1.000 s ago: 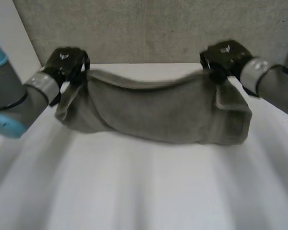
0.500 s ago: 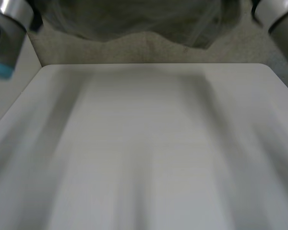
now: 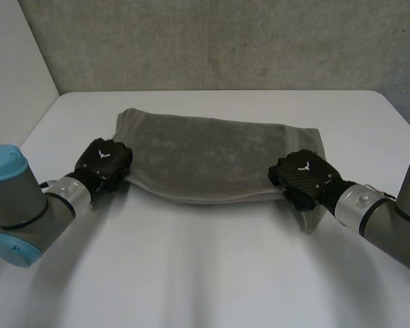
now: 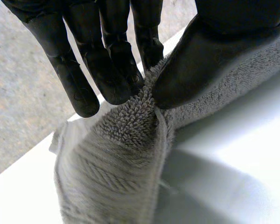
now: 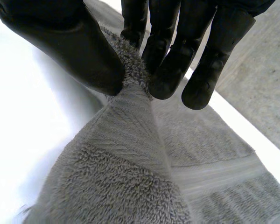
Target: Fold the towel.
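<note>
Towel (image 3: 212, 154): grey looped terry, ribbed border band

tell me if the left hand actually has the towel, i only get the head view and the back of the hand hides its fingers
Observer: Yes. The left wrist view shows the left hand pinching the towel between its thumb and fingers.
Operator: which part of it
Observer: A bunched bit of looped pile right by a hemmed edge. From the pinch the cloth runs down onto the table.
Operator: and the right one
Observer: The right wrist view shows the right hand pinching a bunched ridge of the cloth between its thumb and fingers too.
</note>
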`<state>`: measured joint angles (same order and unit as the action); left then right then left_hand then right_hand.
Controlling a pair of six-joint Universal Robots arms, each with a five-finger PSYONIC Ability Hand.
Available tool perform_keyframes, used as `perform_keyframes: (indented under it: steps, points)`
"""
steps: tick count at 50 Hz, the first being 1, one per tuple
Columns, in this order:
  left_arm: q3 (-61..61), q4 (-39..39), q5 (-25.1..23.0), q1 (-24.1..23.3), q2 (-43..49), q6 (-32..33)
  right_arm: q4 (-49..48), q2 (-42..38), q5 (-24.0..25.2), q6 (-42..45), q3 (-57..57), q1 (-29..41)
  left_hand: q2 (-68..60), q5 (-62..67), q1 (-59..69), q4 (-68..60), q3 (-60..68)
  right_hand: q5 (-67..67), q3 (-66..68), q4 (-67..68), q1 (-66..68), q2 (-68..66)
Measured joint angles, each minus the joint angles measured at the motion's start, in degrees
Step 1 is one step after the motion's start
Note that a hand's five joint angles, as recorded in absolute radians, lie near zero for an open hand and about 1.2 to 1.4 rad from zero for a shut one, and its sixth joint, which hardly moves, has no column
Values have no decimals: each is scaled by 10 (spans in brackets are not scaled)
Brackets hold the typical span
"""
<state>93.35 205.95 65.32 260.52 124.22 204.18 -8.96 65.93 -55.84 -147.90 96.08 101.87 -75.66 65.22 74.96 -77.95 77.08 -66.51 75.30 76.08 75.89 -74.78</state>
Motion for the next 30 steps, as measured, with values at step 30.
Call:
perform_keyframes:
  steps: [30]
  points:
    - [52,-20,57,-19,-10,-5,2,8,-77,-150,-5,-28,367,-381,-369,388,-379,0,0,0,0,0]
